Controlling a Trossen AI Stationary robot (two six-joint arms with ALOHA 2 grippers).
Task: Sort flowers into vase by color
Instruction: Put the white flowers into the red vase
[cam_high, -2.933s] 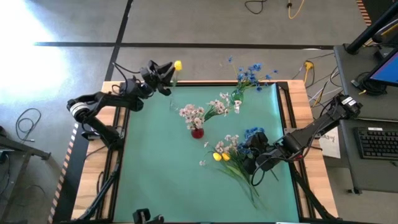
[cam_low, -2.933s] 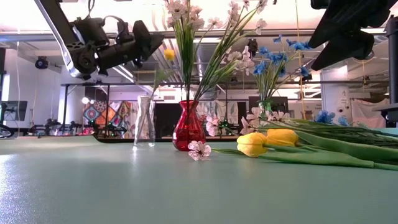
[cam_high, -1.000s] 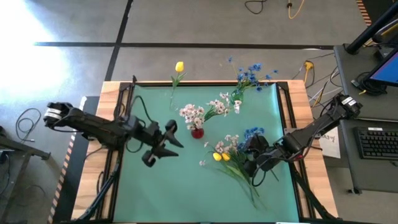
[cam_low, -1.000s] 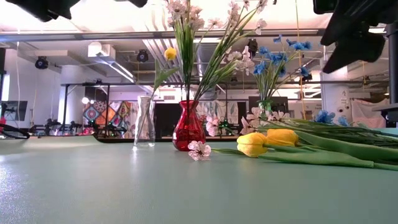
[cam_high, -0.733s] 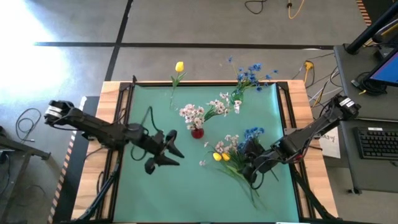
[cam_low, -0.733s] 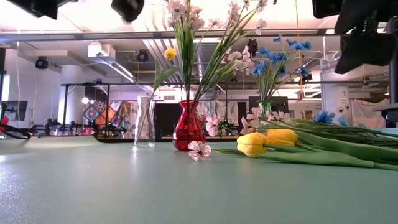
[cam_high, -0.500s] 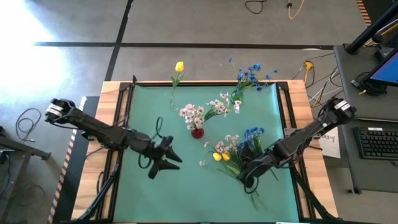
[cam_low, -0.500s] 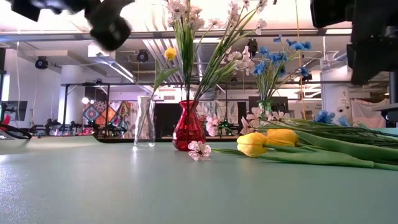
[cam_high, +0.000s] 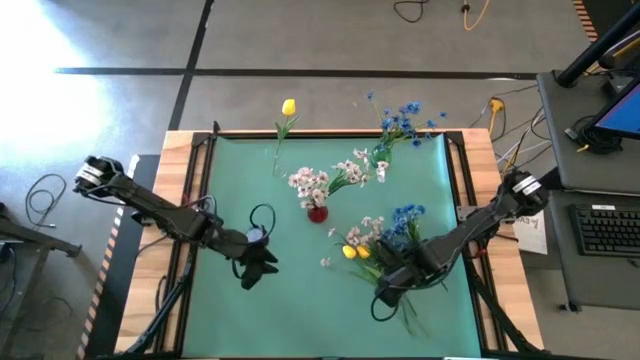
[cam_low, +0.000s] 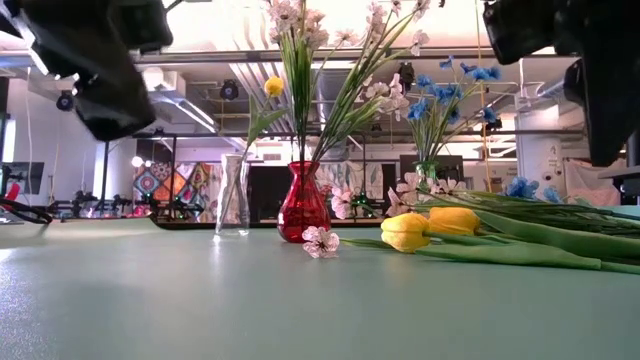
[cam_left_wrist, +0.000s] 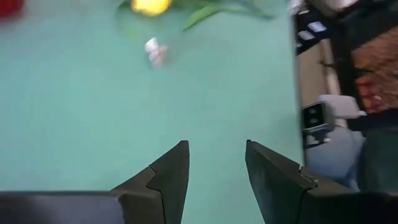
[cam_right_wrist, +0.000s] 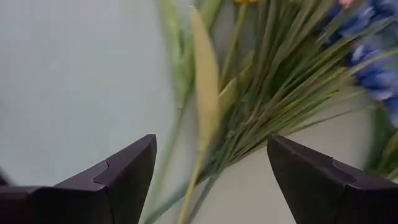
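A green mat covers a wooden table, seen from above, with two dark robot arms reaching in from either side.

The left gripper hangs over bare mat at the near left of centre. Its two fingers stand apart with nothing between them. Past them its wrist camera shows a loose pink blossom and a yellow tulip head lying on the mat.

The right gripper is low over the near end of a pile of flowers lying on the right half of the mat. Its fingers are spread wide, empty, with green stems and a blue flower just beyond them.

The pile holds two yellow tulips, pinkish-white blossoms and blue flowers, with long green stems running toward the near edge.

Three vases stand toward the far side. A small red vase near the middle holds pinkish-white blossom sprays. To its far left, a clear glass vase holds one yellow tulip leaning over the far edge of the table. To the far right, another vase, only its top showing in the low view, holds blue flowers. One loose pink blossom lies on the mat just in front of the red vase.
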